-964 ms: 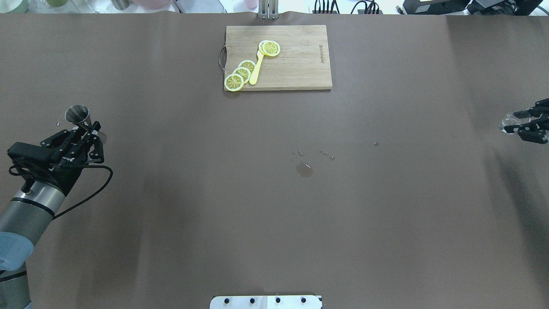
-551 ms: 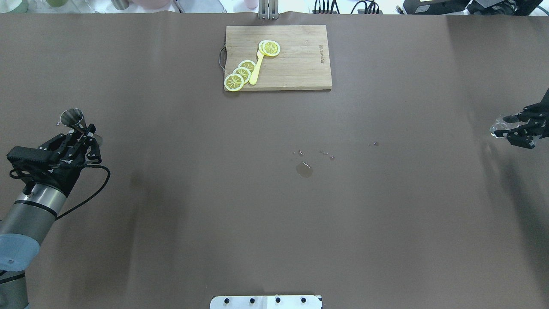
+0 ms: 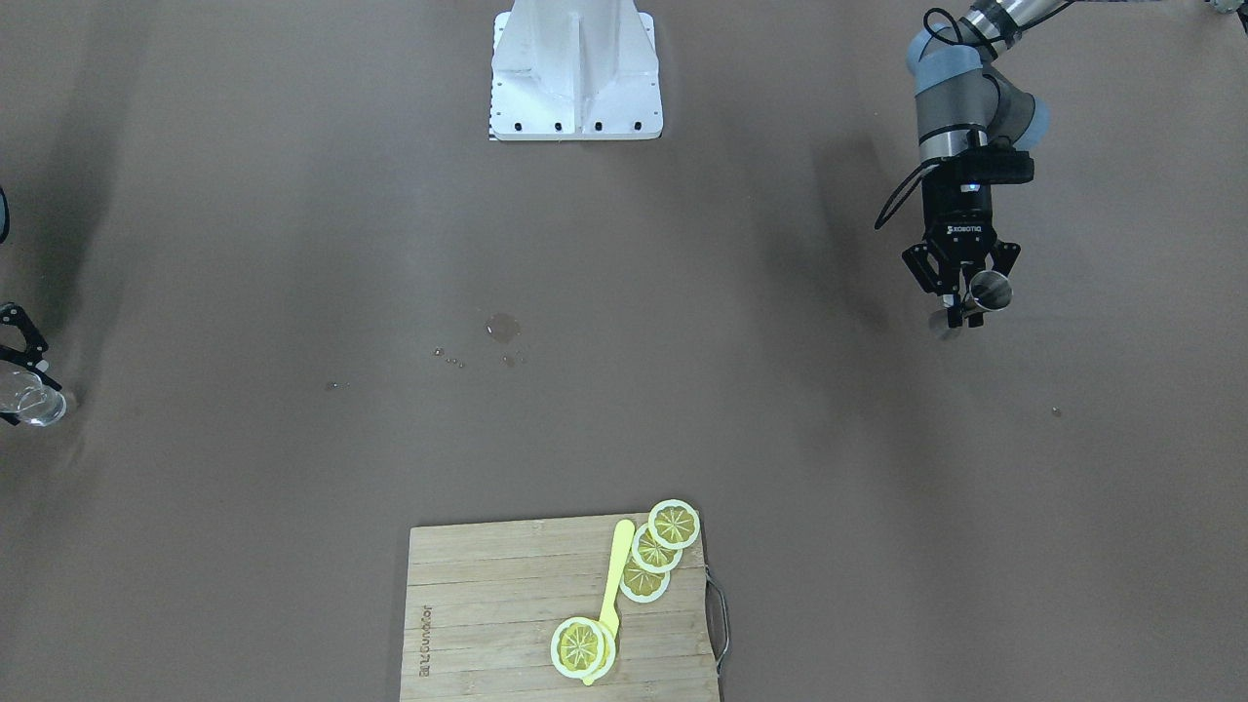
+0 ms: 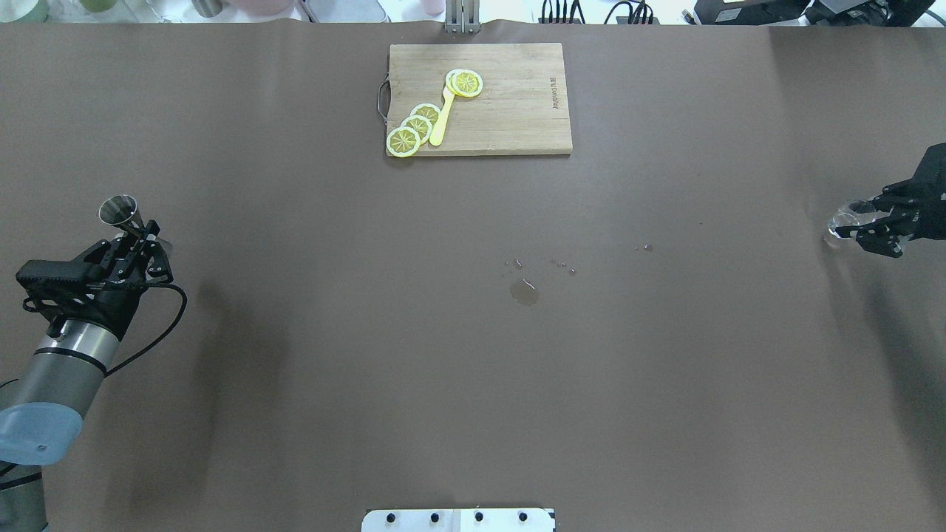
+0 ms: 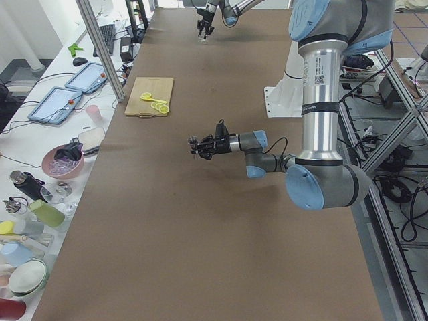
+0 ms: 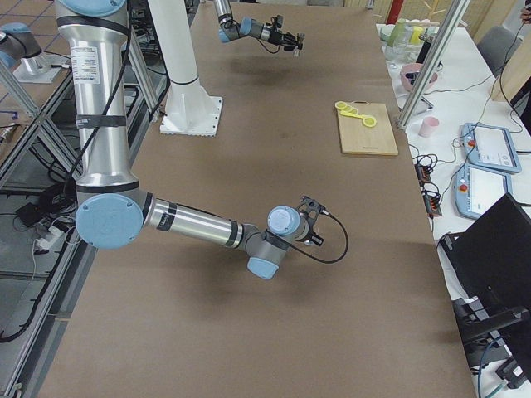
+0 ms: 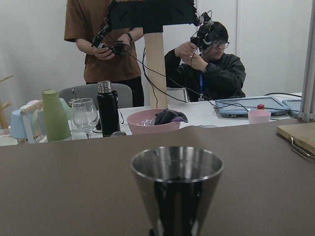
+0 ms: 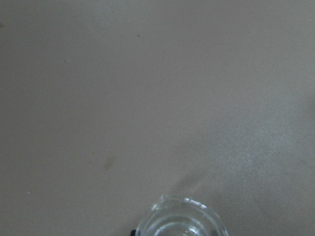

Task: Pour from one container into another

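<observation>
The jigger (image 4: 120,210) sits far left, cup (image 4: 844,219) far right.

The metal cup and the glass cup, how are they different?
The metal jigger is dark and shiny; the glass cup is clear. The jigger narrows to a thin waist; the glass cup is short and round. The left gripper holds the jigger, the right gripper the glass cup, far apart. Both are small and open-topped.
</observation>
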You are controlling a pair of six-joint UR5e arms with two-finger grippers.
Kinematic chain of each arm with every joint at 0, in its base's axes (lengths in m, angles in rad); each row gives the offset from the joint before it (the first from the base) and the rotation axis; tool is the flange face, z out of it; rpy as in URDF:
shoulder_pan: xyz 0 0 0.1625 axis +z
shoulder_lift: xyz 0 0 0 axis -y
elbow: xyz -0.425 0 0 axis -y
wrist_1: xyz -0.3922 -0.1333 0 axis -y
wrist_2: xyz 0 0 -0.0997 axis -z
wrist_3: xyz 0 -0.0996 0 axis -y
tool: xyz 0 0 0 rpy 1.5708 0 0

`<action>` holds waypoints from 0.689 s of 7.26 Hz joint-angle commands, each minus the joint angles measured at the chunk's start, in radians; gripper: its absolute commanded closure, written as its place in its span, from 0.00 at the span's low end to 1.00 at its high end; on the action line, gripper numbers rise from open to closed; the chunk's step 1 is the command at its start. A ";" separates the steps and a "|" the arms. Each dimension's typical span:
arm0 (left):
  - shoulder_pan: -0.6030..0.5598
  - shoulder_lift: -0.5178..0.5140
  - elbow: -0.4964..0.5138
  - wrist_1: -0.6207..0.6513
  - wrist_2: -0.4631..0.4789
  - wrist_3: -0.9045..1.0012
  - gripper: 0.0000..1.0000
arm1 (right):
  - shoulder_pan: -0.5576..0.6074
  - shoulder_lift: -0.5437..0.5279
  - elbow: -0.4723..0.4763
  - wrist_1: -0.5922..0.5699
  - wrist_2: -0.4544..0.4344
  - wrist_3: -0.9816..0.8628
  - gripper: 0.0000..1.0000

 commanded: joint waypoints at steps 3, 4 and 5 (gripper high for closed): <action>0.014 -0.002 0.046 0.053 0.018 -0.112 1.00 | -0.005 0.005 -0.022 0.026 0.001 0.009 1.00; 0.014 -0.002 0.052 0.053 0.023 -0.113 1.00 | -0.005 0.006 -0.022 0.026 0.002 0.009 1.00; 0.014 -0.002 0.057 0.053 0.029 -0.113 1.00 | -0.009 0.006 -0.022 0.026 0.002 0.009 1.00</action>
